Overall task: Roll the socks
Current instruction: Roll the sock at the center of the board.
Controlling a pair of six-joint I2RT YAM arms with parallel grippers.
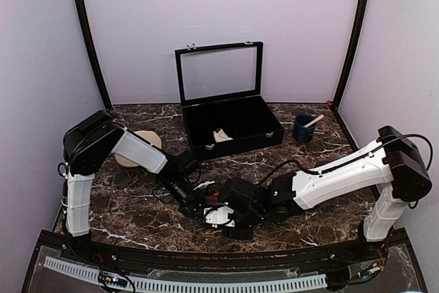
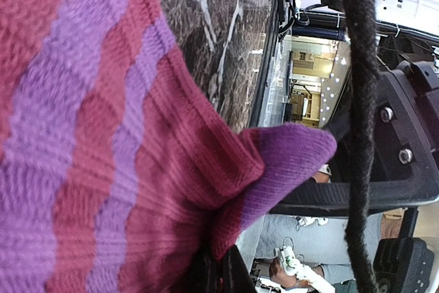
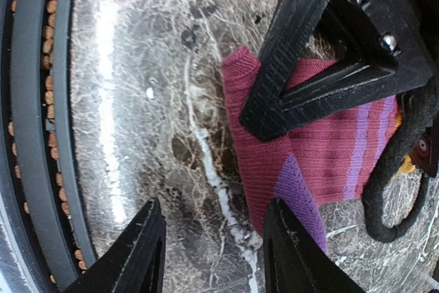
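**Current step: start of the roll on the first sock.**

1. Left gripper (image 2: 214,274): in the overhead view it sits at lower centre, reaching in from the left. Its jaws are fully closed. In its wrist view, fabric of the striped sock (image 2: 103,135) runs down into the fingertips at the bottom edge, so the grip is judged to be on that sock.
2. Striped sock: it lies on the marble table (image 1: 137,217) at lower centre of the overhead view, almost hidden between the two wrists. In the right wrist view the magenta body and purple toe occupy the centre right. The sock's gripped end is bent up, with no roll formed.
3. Right gripper (image 3: 216,238): its jaws stand apart and hold nothing. Bare marble shows between the fingers at the bottom of its wrist view. The right-hand finger lies just beside the purple toe.
4. Other items: beige disc (image 1: 140,143) at mid left; open black case (image 1: 233,125) at upper centre, containing a pale item (image 1: 221,135) that cannot be identified; blue cup (image 1: 303,129) at upper right.

**Next move (judgement).** The right gripper should shift onto the toe end and close. The left should keep the fabric pinned. Turn the toe over toward the cuff, keeping the layers tight.
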